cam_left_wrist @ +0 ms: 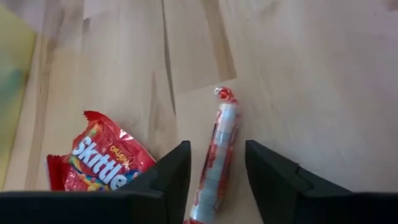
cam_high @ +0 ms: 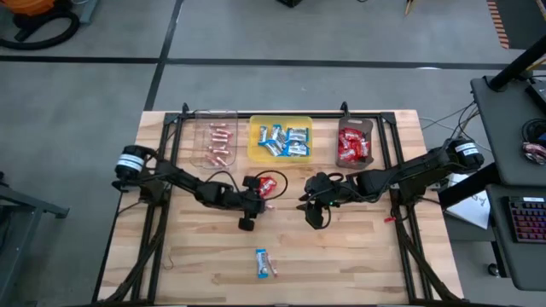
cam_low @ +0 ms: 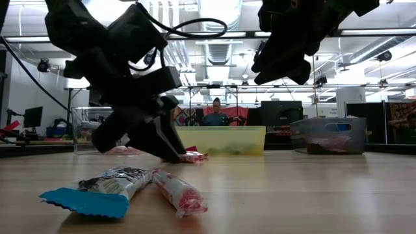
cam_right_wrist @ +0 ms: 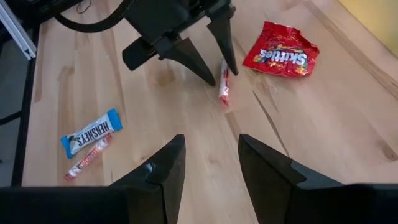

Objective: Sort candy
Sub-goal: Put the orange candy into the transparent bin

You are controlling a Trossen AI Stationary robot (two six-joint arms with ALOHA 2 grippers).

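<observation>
High view: pale wooden bench [cam_high: 341,256] with a black frame, set on a grey floor crossed by dark lines. Along the far edge, three trays in a row: clear tray [cam_high: 215,143] holding pinkish sticks, yellow tray [cam_high: 280,140] holding blue-and-white bars, dark tray [cam_high: 355,143] holding red packets. Left gripper [cam_high: 258,197] low over mid-bench beside a loose red packet [cam_high: 271,183]; right gripper [cam_high: 314,211] close by, a little apart. One blue-and-white bar [cam_high: 265,263] alone near the front edge, a pinkish stick just beside it.

Low view: workshop room behind, with ceiling strip lights, screens and a seated person beyond the yellow tray. Blue-and-white bar and a pinkish stick [cam_low: 180,192] lying side by side in the foreground. Left gripper down at the bench surface, right gripper raised above it.

Left wrist view: fingers [cam_left_wrist: 161,186] spread, straddling a pinkish stick [cam_left_wrist: 217,158] that lies flat on the wood; contact between fingers and stick impossible to tell. Skittles packet just beside one finger, yellow tray edge at the frame side.

Right wrist view: own fingers [cam_right_wrist: 158,177] spread apart, nothing between them, hovering over bare wood. Farther off, left gripper's tips either side of the stick, red packet near it, bar and second stick lying together well apart from these.
</observation>
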